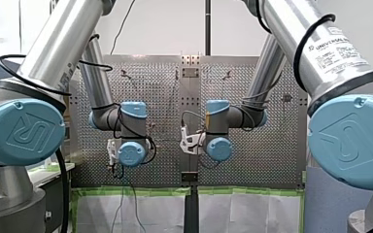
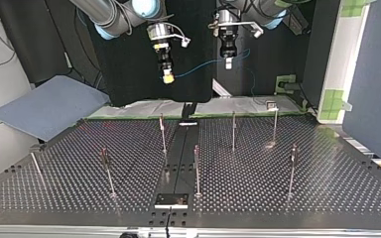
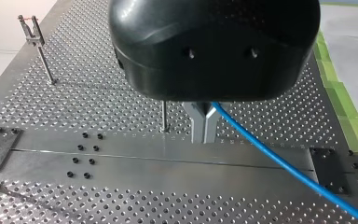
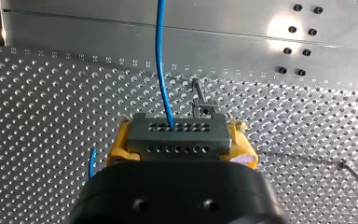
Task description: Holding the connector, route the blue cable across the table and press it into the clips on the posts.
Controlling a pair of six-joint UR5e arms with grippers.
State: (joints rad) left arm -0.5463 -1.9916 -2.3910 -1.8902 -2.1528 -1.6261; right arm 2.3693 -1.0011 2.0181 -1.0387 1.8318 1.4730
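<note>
Blue cable in the top view's upper middle could tear loose if my right end effector, squeezing the connector, tugs.

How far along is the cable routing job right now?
Done: my right gripper with yellow pads grips the grey perforated connector, and my left gripper pinches the thin blue cable. In hand: the cable hangs between them above the perforated metal table. Left: none of the thin metal posts holds cable yet.
</note>
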